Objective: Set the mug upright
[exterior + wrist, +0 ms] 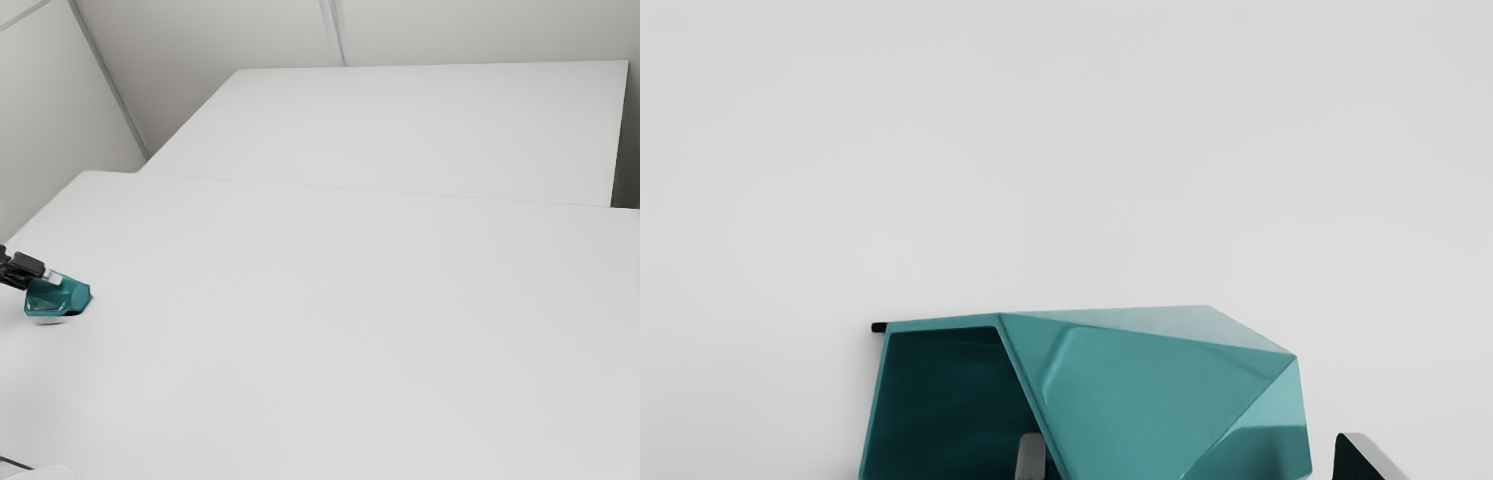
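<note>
At the exterior view's left edge, my gripper (51, 276) is over a faceted teal mug (62, 297), its light fingertip close against the mug's upper side. The mug lies tipped on its side on the white table. In the wrist view the dark mouth of the mug (1133, 393) faces one finger, whose tip stands at the opening by the rim. My gripper (1194, 457) is open, its other finger beyond the mug's closed end with a narrow gap. The lower part of the mug is cut off there, and no handle can be made out.
The white table (330, 320) spreads toward the exterior view's right, with a second white surface (400, 130) behind it. Pale walls rise at the back. A white object (48, 473) and a thin dark line are at the exterior view's lower left corner.
</note>
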Robot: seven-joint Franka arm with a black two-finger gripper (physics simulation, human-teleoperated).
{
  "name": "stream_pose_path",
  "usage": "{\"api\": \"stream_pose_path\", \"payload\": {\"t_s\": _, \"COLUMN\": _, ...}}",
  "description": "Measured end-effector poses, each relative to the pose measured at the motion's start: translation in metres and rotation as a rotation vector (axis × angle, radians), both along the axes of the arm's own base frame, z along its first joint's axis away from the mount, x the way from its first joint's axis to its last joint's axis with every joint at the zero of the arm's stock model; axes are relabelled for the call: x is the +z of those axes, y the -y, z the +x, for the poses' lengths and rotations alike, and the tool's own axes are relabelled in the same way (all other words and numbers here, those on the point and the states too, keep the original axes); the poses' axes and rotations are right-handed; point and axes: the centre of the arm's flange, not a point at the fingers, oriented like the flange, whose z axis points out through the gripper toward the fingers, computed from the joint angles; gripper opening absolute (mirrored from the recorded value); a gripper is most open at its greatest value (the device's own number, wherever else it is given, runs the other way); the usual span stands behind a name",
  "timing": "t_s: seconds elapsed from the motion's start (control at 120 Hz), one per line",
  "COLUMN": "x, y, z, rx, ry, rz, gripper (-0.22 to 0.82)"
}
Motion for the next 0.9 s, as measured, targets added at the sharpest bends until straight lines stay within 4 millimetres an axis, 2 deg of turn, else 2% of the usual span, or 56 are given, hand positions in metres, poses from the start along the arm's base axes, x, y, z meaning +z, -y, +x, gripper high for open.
{"api": "stream_pose_path", "payload": {"t_s": 0.15, "x": 0.000, "y": 0.001, "z": 0.001, "rx": 0.004, "ry": -0.004, "rz": -0.003, "gripper": 0.30}}
{"api": "stream_pose_path", "payload": {"t_s": 0.358, "x": 0.005, "y": 0.005, "z": 0.004, "rx": 0.001, "ry": -0.001, "rz": -0.005, "gripper": 0.21}}
{"api": "stream_pose_path", "payload": {"t_s": 0.592, "x": 0.022, "y": 0.009, "z": 0.007, "rx": -0.008, "ry": 0.009, "rz": 0.006, "gripper": 0.12}}
{"api": "stream_pose_path", "payload": {"t_s": 0.758, "x": 0.034, "y": 0.013, "z": 0.009, "rx": -0.026, "ry": 0.004, "rz": 0.027, "gripper": -0.04}}
{"api": "stream_pose_path", "payload": {"t_s": 0.9, "x": 0.049, "y": 0.022, "z": 0.014, "rx": -0.062, "ry": -0.024, "rz": 0.061, "gripper": -0.12}}
